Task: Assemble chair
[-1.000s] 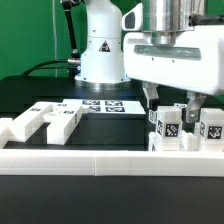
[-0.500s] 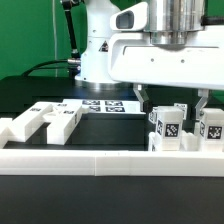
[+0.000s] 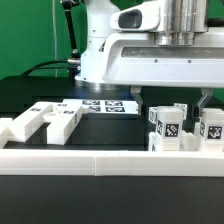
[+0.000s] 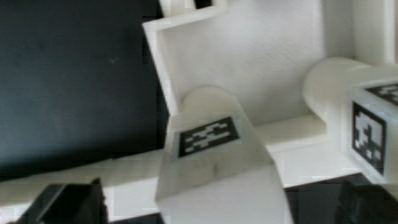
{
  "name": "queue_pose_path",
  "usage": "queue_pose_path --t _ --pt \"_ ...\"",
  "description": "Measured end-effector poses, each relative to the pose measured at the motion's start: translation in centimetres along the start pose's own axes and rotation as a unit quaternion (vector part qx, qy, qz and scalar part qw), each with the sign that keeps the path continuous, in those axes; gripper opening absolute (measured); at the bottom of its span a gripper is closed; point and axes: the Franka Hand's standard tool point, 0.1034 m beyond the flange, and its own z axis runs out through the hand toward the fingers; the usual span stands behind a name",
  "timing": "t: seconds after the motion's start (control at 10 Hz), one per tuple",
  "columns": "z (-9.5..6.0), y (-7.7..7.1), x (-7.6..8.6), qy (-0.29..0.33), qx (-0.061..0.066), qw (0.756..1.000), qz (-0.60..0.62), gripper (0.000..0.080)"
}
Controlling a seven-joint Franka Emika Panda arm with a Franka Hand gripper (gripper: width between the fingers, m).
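We note gripper [image 3: 171, 99] jaws wide apart, nothing held. It hangs over the upright tagged chair posts [image 3: 166, 126] at ext. view's right, fingers [image 3: 137, 100] about level w/ post tops. Contact can't be told. Loose chair slabs [image 3: 45, 120] lie at ext. view's left. Marker board [image 3: 103, 104] lies behind them. Long white rail [image 3: 100, 160] crosses the front, hiding post bottoms.

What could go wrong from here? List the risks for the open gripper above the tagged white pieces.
1. The gripper hangs open over a tagged chair piece with a second piece close beside it; a finger could land on the second piece instead of clearing it.
2. A nudged piece could tip against the rail just in front, spoiling the grasp.
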Motion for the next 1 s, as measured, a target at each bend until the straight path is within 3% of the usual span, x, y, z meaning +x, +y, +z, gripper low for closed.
queue_pose_path --t 0.4,0.6,0.9,1.0 --pt "0.0 0.4 0.07 0.0 -0.008 0.996 -0.091 0.0644" --pt "-0.01 0.41 0.08 0.0 -0.008 0.996 -0.09 0.0297" --pt "-0.02 0.59 0.13 0.0 -0.008 0.997 -0.073 0.029" --pt "0.03 0.39 0.06 0.0 -0.007 1.0 0.021 0.029"
